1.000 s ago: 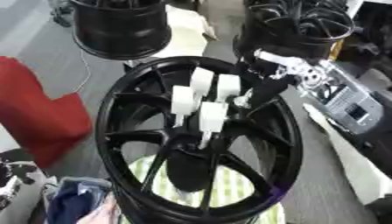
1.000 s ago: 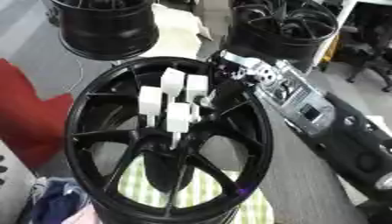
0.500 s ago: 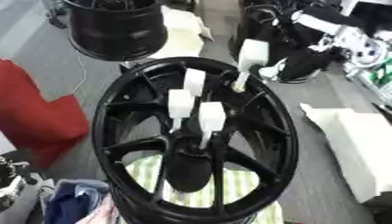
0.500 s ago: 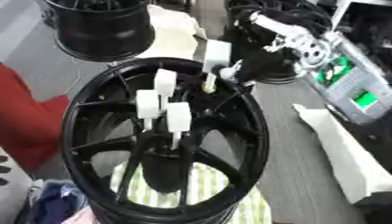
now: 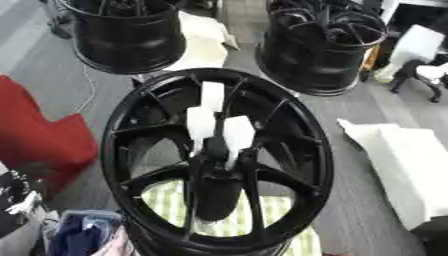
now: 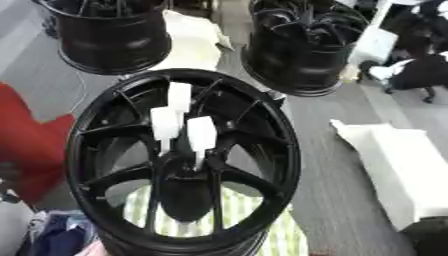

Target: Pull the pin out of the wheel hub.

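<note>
Here the black wheel hub [image 5: 216, 160] fills the centre and lower part of the frame, lying face up with its spokes running in to a dark central bore. Three white pins stand in the hub near its centre: one pin [image 5: 213, 96] toward the upper part of the spoke ring, a second pin [image 5: 200, 123] just below and left of it, and a third pin [image 5: 238, 134] just right of the second, nearest the bore. All three are upright or close to it, tight together, and nothing grips them. Both robot hands show, the left at the lower left edge and the right at the upper right with a white pin. Beneath the hub, at lower centre, a green-and-white striped cloth [image 5: 234, 219] shows through the gaps between spokes. At the upper left stands another black wheel [image 5: 128, 35], and at the upper right a second black wheel [image 5: 325, 45], both well apart from the hub. A red object [image 5: 39, 140] sits at the left edge beside the hub's rim. A white foam sheet [image 5: 404, 165] lies on the grey floor [image 5: 350, 210] at the right. Blue fabric [image 5: 74, 237] shows in the lower left corner.
</note>
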